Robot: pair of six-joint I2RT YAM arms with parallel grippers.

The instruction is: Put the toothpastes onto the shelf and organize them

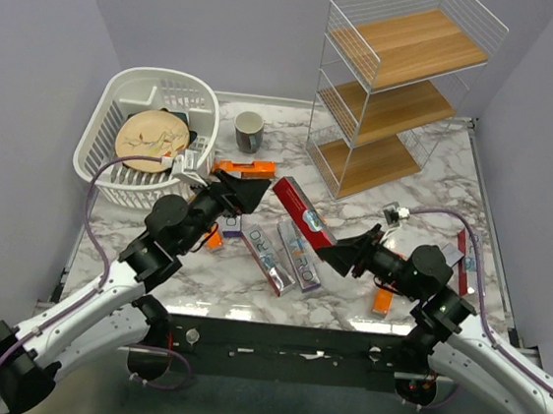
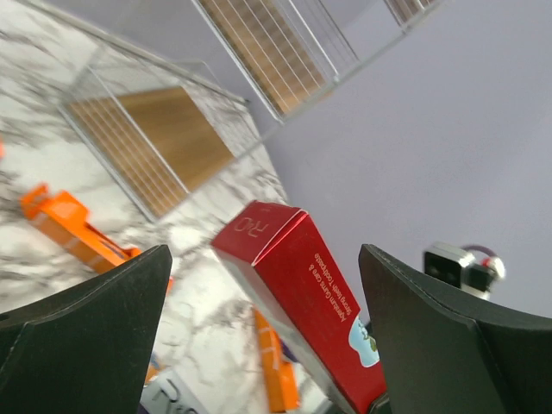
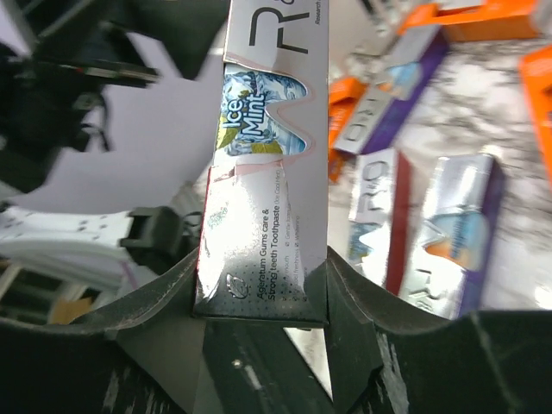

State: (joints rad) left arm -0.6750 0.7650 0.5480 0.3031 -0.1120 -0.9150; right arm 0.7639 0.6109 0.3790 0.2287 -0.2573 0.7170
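A long toothpaste box [image 1: 304, 213], red on one side and silver on its face [image 3: 267, 172], hangs tilted above the table. My right gripper [image 1: 339, 256] is shut on its lower end [image 3: 259, 289]. The box's upper end [image 2: 302, 293] lies just beyond the fingertips of my left gripper [image 1: 248, 192], which stand wide open and apart from it [image 2: 263, 250]. Several other toothpastes lie on the marble: two silver-purple boxes [image 1: 269, 256] [image 1: 299, 256] and orange ones [image 1: 246, 169] [image 1: 382, 299]. The shelf [image 1: 397, 91] stands at the back right, and all three of its boards are bare.
A white plastic basket [image 1: 104, 149] holding a plate stands at the back left. A grey mug [image 1: 249, 132] sits beside it. A red-white box [image 1: 464, 261] lies near the right table edge, behind my right arm. The shelf's lowest board [image 2: 155, 142] shows in the left wrist view.
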